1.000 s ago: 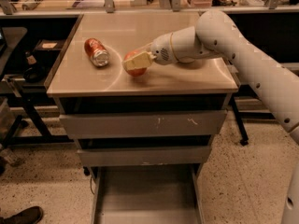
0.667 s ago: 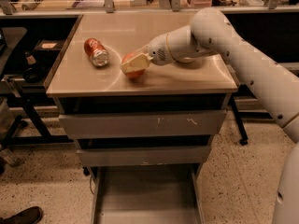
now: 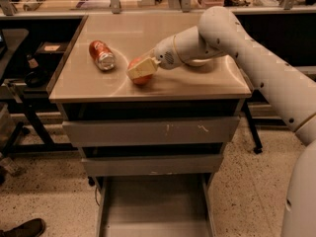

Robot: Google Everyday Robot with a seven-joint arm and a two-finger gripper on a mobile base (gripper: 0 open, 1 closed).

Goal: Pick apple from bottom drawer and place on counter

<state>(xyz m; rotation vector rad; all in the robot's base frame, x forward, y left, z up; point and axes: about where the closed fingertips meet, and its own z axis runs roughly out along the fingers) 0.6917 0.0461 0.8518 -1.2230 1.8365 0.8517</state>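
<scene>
The red apple is at the counter (image 3: 197, 85) surface, left of centre near the front edge. My gripper (image 3: 140, 69) reaches in from the right on the white arm and its cream fingers (image 3: 143, 64) are opening over the top of the apple. I cannot tell whether the apple rests on the counter or hangs just above it. The bottom drawer (image 3: 153, 206) is pulled open below the cabinet, and its grey floor shows nothing in it.
A red soda can (image 3: 101, 55) lies on its side on the counter, left of the apple. Two closed scuffed drawers (image 3: 153, 131) sit above the open one. A dark desk (image 3: 19, 73) stands at the left. A shoe (image 3: 22, 228) is at the bottom left.
My gripper with the apple has moved slightly left and down toward the counter surface. The can has not moved.
</scene>
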